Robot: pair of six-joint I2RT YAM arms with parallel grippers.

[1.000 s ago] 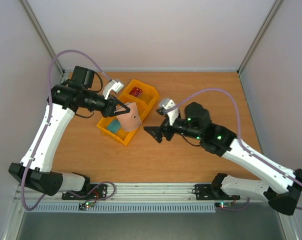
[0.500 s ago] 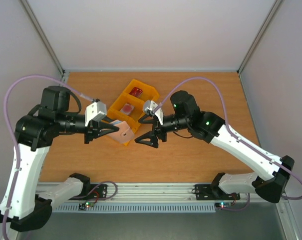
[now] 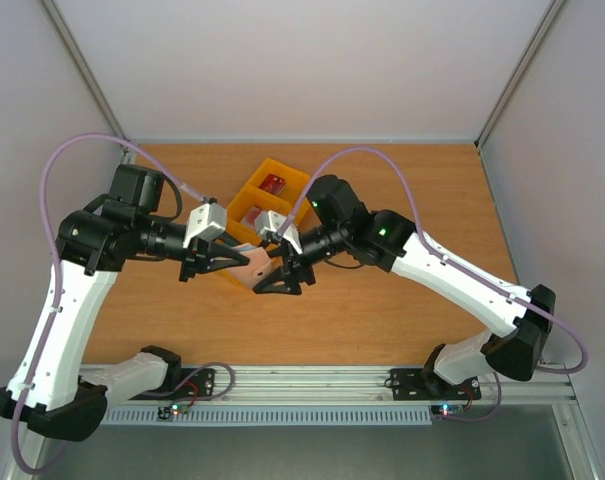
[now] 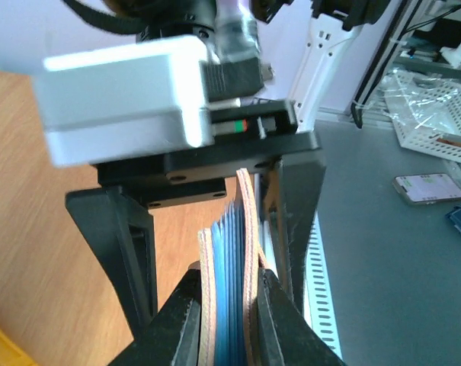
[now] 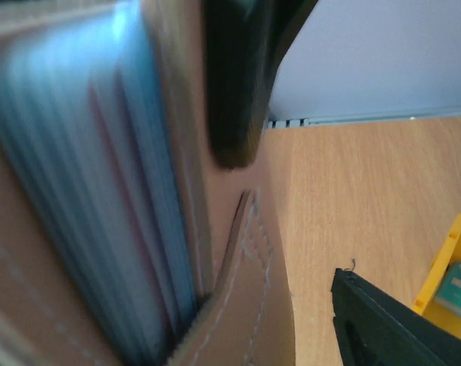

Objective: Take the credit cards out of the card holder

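- change: the two arms have closed on each other. a second ago the right end effector (image 3: 272,274) hung at the right edge of the yellow tray (image 3: 292,170). it has since swung left and now meets the card holder (image 4: 227,267) in the air, over the tabletop (image 3: 362,320) just off the tray's near-left corner.
- the left end effector (image 3: 225,262) has pulled back from the tray and is still clenched on the card holder. the holder stands on edge, brown leaves out, pale blue pockets between them.
- right end effector: released but beginning to narrow, not gripping. in the right wrist view one finger (image 5: 232,84) lies against the holder's outer leaf and the other (image 5: 390,328) stands well apart.
- reading: this looks like the approach to pinch something at the holder's open edge. a dark streak shows between the blue layers, but it is too blurred to call a card.
- around: dark red card (image 3: 273,183) lies in the tray's far compartment and teal card (image 5: 456,296) in another. the middle compartment holds a pink card.
- in the way: the holder's brown leaf sits between the right fingers, so a close here may catch leather rather than card. the tray wall is far below but both wrists are crowded.
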